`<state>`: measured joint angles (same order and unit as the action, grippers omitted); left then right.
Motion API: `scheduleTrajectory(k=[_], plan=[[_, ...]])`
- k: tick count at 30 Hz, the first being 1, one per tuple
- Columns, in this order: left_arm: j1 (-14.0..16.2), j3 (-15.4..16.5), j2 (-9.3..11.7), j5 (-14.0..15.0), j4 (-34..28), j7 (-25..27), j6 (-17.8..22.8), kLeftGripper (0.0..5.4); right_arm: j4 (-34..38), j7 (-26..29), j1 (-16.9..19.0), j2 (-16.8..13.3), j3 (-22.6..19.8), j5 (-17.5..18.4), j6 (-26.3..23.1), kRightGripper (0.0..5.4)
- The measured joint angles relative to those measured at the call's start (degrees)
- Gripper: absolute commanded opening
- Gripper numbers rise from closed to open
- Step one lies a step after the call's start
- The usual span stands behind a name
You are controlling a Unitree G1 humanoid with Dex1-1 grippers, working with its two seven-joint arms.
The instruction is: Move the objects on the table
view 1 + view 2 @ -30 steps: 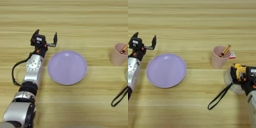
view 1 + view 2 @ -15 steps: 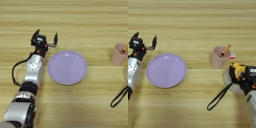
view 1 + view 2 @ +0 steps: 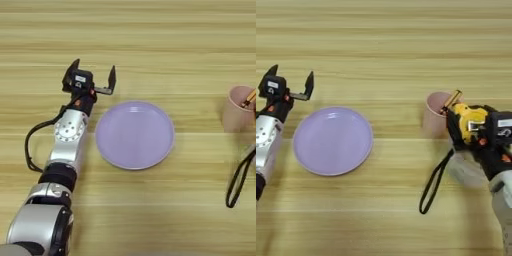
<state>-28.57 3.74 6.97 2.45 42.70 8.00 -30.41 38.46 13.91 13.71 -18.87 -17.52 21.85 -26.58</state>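
A round lavender plate (image 3: 134,135) lies flat on the light wood-grain table (image 3: 150,45), left of centre. Just beyond its upper left rim hovers the left gripper (image 3: 93,80), its two black fingers spread wide with nothing between them; its silver arm runs down to the lower left corner.

Well to the right, the right gripper (image 3: 468,125) pinches a small yellow-and-black tape measure (image 3: 467,119), held up over the table. The black strap (image 3: 434,182) hangs from it and loops down onto the wood. Directly behind the tape measure, partly hidden by it, stands a pink cup (image 3: 435,112) with a stick-like item in it. A wide clear tape roll (image 3: 466,167) lies under the right arm, mostly covered.
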Motion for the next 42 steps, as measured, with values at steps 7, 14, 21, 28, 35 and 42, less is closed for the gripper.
scheduleTrajectory(k=[7,14,21,28,35,42], plan=[[-0.05,-0.06,-0.18,-0.01,0.08,-0.22,-0.08,5.4,8.47,2.59,-0.61,-0.92,4.45,11.41,-8.53,4.18],[-0.28,-0.09,-0.74,-0.05,0.07,-1.14,-0.29,5.4,7.83,0.05,-11.64,-0.87,14.32,11.91,-14.3,4.18],[-0.47,-0.56,-1.44,-0.51,-0.1,-1.84,-0.45,5.4,-2.95,-0.88,-23.67,1.09,26.44,4.55,-15.11,4.18],[-0.46,-0.87,-1.89,-1.5,-0.58,-2.83,-0.48,5.4,-18.91,1.25,-30.69,3.86,33.6,-4.45,-9.5,4.18],[-0.45,-0.36,-2.6,-2.26,-1.11,-6.45,-0.26,5.4,-37.16,4.95,-35.98,8.2,36.07,-9.95,-1.7,4.18],[-0.46,1.01,-2.08,-2.48,-1.25,-10.24,0.14,5.4,-48.35,10.52,-38.66,12.09,37.31,-11.76,2.69,4.18]])
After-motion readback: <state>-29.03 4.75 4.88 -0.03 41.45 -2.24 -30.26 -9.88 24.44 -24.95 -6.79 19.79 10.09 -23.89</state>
